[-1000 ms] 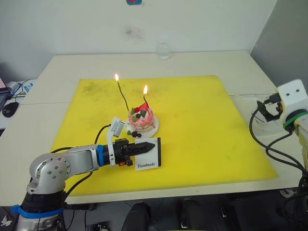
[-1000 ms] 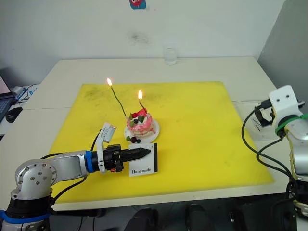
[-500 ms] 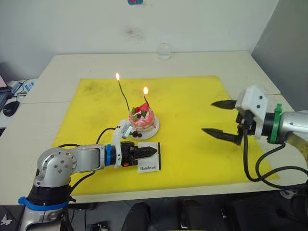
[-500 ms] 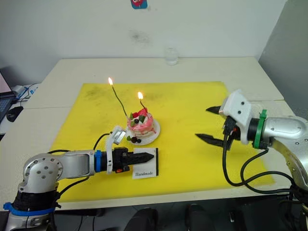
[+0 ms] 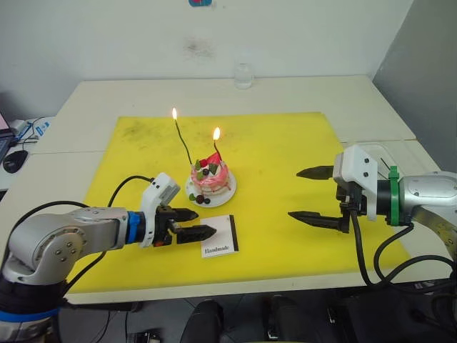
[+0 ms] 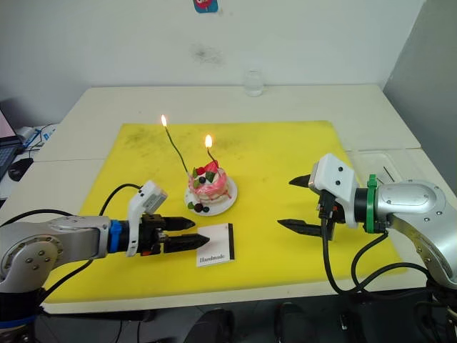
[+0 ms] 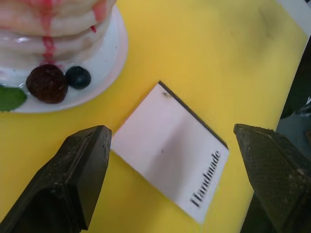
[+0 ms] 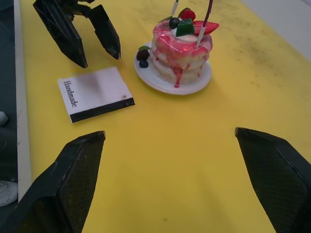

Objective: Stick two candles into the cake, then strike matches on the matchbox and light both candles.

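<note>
Candles [image 5: 183, 141]: 2 lit in 1 cake [image 5: 211, 177] | matchbox [image 5: 219, 236]: 1 | left end effector [image 5: 194, 222] spread | right end effector [image 5: 305, 194] spread

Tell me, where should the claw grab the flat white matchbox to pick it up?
Probably by its two long edges. The matchbox lies flat on the yellow mat, too low to pinch from the side, so coming from above suits best. The open left claw is right beside it; the cake stands just behind, so stay clear of it.

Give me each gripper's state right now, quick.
Left gripper: open, holding nothing, fingertips beside the matchbox.
Right gripper: open wide, holding nothing, above the yellow mat.
</note>
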Robot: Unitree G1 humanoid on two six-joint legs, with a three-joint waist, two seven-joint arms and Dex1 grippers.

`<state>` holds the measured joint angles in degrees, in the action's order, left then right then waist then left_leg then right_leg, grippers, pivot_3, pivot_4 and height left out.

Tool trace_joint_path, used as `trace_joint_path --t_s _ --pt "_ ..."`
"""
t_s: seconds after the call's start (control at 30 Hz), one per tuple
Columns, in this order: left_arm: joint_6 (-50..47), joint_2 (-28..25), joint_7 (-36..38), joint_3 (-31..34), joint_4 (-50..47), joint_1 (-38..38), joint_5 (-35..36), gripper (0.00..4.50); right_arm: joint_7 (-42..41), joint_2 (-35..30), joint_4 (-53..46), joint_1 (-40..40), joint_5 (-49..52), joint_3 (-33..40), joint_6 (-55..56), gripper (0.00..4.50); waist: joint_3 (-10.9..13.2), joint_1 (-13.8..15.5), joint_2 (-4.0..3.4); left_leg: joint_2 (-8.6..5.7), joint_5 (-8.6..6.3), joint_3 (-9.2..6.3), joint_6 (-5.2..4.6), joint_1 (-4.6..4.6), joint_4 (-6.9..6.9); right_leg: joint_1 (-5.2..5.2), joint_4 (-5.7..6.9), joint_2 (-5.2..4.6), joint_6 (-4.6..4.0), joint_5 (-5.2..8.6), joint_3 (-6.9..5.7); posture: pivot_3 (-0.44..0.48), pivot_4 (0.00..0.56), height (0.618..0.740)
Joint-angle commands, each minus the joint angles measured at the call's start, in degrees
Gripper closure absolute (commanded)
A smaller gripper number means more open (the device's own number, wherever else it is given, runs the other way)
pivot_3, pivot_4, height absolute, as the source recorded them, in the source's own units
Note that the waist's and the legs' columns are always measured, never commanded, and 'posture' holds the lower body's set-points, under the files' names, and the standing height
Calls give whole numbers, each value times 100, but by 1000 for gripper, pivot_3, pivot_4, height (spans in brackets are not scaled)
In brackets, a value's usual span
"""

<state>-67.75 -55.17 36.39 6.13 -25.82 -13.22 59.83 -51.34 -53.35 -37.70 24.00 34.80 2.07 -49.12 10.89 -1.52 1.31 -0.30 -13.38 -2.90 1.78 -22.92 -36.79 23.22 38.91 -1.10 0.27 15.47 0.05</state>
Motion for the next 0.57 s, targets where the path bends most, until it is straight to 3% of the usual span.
trace_joint_path --t_s 0.03,0.17,0.3,0.4,0.57 --pt "694 -555 982 497 -332 384 -366 15 -54 -99 -118 59 62 245 203 0 0 0 0 1 0 1 0 1 1 0 -1 0 -2 1 0 0 150 740" --pt "2583 -1308 1868 1101 425 1076 -2003 15 -33 -90 90 41 -183 543 801 0 2 16 -2 2 0 -1 0 2 10 5 -2 -1 -14 8 -7 0 150 740" --pt "3907 -1053 1966 1601 1276 1107 -2734 15 -440 -252 294 0 -88 790 1167 0 3 21 -4 5 0 -4 0 1 12 3 -4 -4 -38 22 -17 0 150 740" --pt "4531 -915 2175 1835 1616 1242 -3047 15 -880 -537 494 32 158 991 1145 0 4 22 -5 5 -3 1 -4 -4 13 3 -15 -9 -19 11 -19 0 150 740" --pt "4668 -707 2277 1981 1718 1294 -3078 15 -1145 -798 832 176 358 1066 1129 0 4 21 -4 9 -9 1 -14 -8 18 3 -27 -12 -19 11 -28 0 150 740"
